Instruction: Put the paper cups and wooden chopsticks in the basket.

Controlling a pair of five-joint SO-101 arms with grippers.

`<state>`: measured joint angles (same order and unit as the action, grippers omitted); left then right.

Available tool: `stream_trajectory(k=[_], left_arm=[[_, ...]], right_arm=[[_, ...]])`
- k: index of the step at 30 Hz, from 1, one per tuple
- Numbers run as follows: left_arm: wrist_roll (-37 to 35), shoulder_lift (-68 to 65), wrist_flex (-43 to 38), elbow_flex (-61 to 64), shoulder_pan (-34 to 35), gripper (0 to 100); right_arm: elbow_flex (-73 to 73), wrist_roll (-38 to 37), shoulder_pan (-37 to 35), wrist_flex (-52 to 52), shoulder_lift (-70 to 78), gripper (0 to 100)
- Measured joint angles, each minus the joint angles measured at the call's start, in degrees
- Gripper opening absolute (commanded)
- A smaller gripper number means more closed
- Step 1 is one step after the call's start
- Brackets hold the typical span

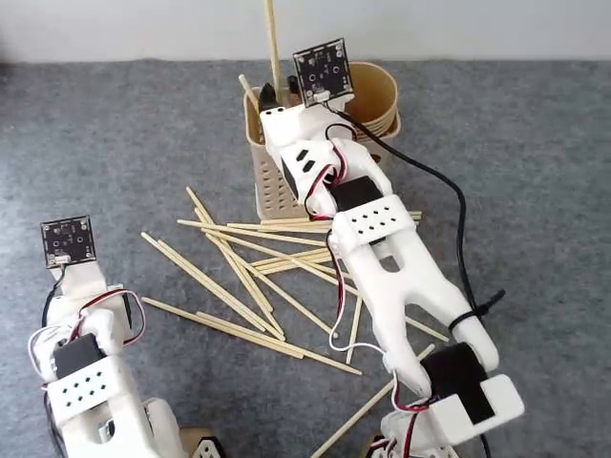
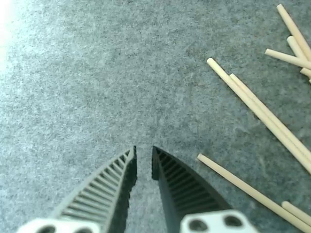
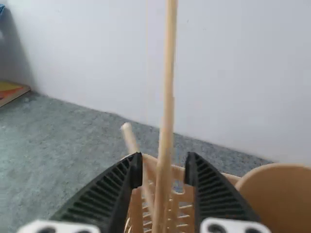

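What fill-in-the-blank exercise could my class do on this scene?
The right tool hovers above the beige slotted plastic ____. A long wooden chopstick stands ____ between its fingers. The left tool, over the grey carpet, holds ____.
Missing: basket; upright; nothing.

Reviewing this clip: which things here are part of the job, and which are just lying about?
Part of the job:
basket
stacked paper cups at the basket
loose chopsticks on the carpet
upright chopstick between the fingers of the right gripper, above the basket

Just there:
grey carpet
black cable along the right arm
flat coloured item by the wall
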<state>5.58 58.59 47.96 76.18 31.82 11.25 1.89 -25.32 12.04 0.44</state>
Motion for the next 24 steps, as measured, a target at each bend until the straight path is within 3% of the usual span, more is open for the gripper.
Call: stream_trajectory(k=[12,24], left_arm=[[0.0,0.0,0.0,0.0,0.0,6],[0.0,0.0,0.0,0.0,0.0,6]], right_arm=[[-0.4,0.1,0.1,26.0,-14.8,23.1],[-0.4,0.1,-2.6,45.3,-27.0,23.1]])
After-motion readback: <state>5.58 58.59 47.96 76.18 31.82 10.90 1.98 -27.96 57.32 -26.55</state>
